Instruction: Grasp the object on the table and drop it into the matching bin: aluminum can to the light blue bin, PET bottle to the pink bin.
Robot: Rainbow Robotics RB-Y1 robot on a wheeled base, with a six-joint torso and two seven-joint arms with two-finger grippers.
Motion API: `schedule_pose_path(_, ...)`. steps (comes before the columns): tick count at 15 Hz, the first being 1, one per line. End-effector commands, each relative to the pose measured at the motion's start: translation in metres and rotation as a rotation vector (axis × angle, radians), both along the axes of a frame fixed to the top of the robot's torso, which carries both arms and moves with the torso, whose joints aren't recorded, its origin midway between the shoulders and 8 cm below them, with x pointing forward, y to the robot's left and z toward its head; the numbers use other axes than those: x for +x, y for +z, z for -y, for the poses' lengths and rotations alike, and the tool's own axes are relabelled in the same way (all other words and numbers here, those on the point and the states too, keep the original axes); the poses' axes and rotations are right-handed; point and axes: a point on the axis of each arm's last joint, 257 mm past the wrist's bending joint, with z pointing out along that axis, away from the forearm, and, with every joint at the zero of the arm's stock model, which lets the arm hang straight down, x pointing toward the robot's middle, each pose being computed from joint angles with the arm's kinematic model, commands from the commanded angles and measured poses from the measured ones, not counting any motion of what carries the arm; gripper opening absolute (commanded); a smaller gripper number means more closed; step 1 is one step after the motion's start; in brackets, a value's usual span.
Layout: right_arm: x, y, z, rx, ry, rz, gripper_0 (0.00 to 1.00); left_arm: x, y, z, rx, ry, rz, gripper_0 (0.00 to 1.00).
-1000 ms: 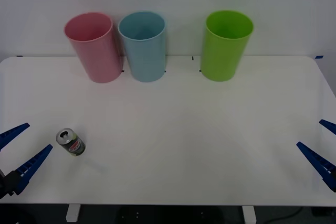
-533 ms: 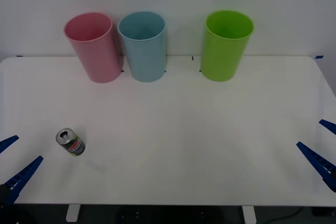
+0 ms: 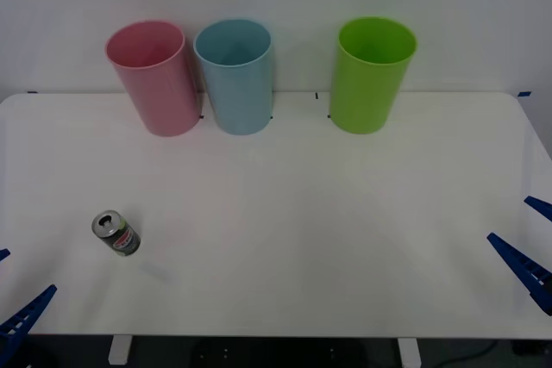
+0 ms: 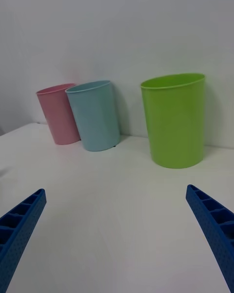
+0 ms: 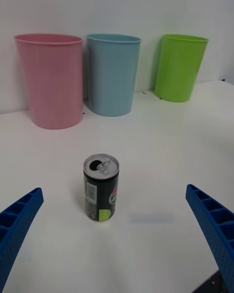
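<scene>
The aluminum can (image 3: 116,233), silver-topped with a dark green body, stands upright near the left front of the white table (image 3: 302,213). My left gripper (image 3: 10,286) is open at the table's front left corner, short of the can and not touching it. In the left wrist view the can (image 5: 101,188) sits centred ahead of the two spread blue fingers (image 5: 19,219). The pink bin (image 3: 155,79) and the light blue bin (image 3: 235,75) stand side by side at the back left. My right gripper (image 3: 508,219) waits open at the right edge.
A green bin (image 3: 371,75) stands at the back, right of centre, also in the right wrist view as the green bin (image 4: 173,122). A white wall rises behind the bins. Bare tabletop stretches between the can and the bins.
My left gripper has drawn back toward the table's front left corner, away from the can. The can, the bins and the right gripper have not moved.
</scene>
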Motion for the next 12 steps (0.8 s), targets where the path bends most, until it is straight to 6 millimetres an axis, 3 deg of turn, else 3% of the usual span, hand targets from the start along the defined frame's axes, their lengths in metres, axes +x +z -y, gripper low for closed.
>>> schedule_pose_path(1,0.0,0.0,0.0,0.0,0.0,0.0,1.0,-0.005,-0.018,-0.009,0.06,0.025,-0.043,1.0)
schedule_pose_path(6,0.0,0.0,0.0,0.0,0.0,0.0,1.0,0.004,-0.048,-0.022,-0.004,0.075,-0.093,1.0)
schedule_pose_path(12,0.0,0.0,0.0,0.0,0.0,0.0,1.0,0.025,-0.061,-0.003,-0.087,0.105,-0.073,1.0)
